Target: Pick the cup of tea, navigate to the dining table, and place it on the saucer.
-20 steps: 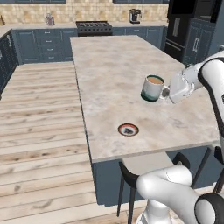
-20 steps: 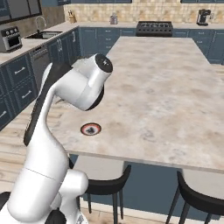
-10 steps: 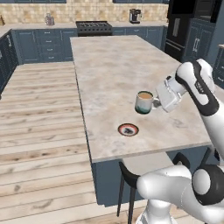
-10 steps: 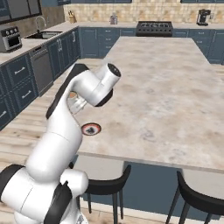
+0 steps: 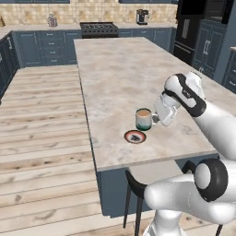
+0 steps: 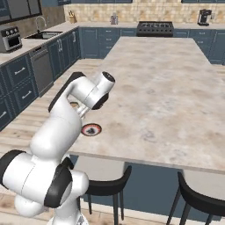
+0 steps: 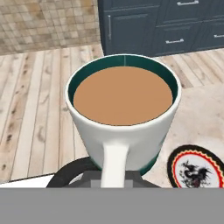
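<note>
Left base view first: the arm comes up from the lower right and bends over the dining table (image 5: 120,69), that long beige marbled top on the dark blue base. The gripper (image 5: 156,119) is clamped shut on the handle of the cup of tea (image 5: 144,119), which is upright, white with the teal band at the bottom and brown tea inside. The cup is up off the tabletop, and the saucer (image 5: 135,136) lies flat on the table just below it and a touch toward the near edge, not touching as far as I can see. A dark stool (image 5: 136,186) sits tucked under the near end of the table, and there's a stove (image 5: 98,28) on the back counter.

Right base view: the white arm covers most of the cup, so all you get is a sliver of the cup of tea (image 6: 74,105) poking out left of the wrist. The saucer (image 6: 91,129) is right there near the table's (image 6: 158,79) front-left corner, just below the hand. Two stools (image 6: 105,186) at the near edge.

Hand view: looking straight down the handle at the cup of tea (image 7: 122,127), full of tea and level. The fingers are on either side of the handle, and I can see their tips here. The saucer (image 7: 194,166) peeks in at the lower right, red rim and dark pattern, on the table beside the cup.
</note>
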